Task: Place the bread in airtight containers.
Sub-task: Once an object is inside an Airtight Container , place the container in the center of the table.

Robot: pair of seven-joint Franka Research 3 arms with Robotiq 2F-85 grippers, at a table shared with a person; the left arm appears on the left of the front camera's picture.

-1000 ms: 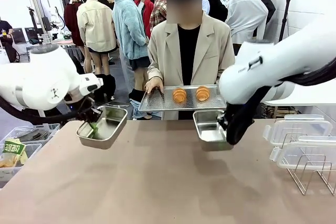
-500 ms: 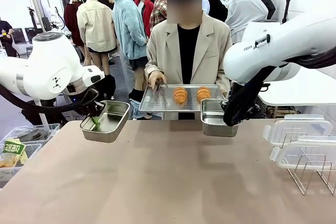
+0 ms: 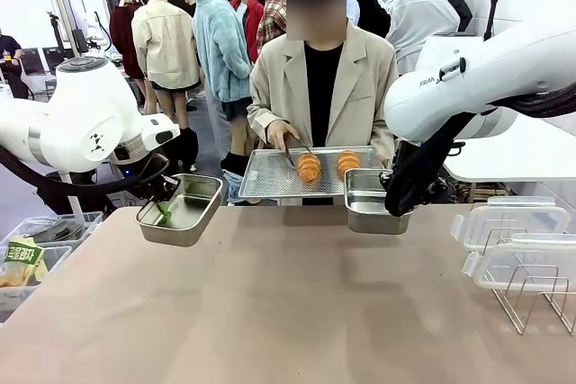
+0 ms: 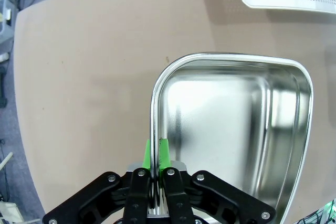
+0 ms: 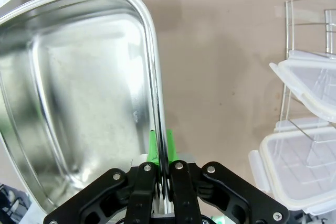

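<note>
1. The counter (image 3: 288, 312) carries clear lids (image 3: 513, 222) at its right.
2. A person holds the perforated tray (image 3: 261, 182) at the far side.
3. Left container (image 3: 184, 213) and right container (image 3: 369, 209) are stiff, slick steel, best held by the rim.
4. The bread (image 3: 309, 166), two rolls on the tray, looks soft and flaky; grip it gently at mid-body.
5. The left claw (image 4: 156, 153) is clamped on the left container's rim, and the right claw (image 5: 161, 145) on the right container's.

The worktop (image 3: 288, 303) lies bare across its middle and near side. Along the far edge, the left pan (image 3: 180, 213) and right pan (image 3: 371, 206) flank the person's tray (image 3: 264, 175). Stacked lids (image 3: 513, 222) and a wire rack (image 3: 533, 299) crowd the right side.
</note>
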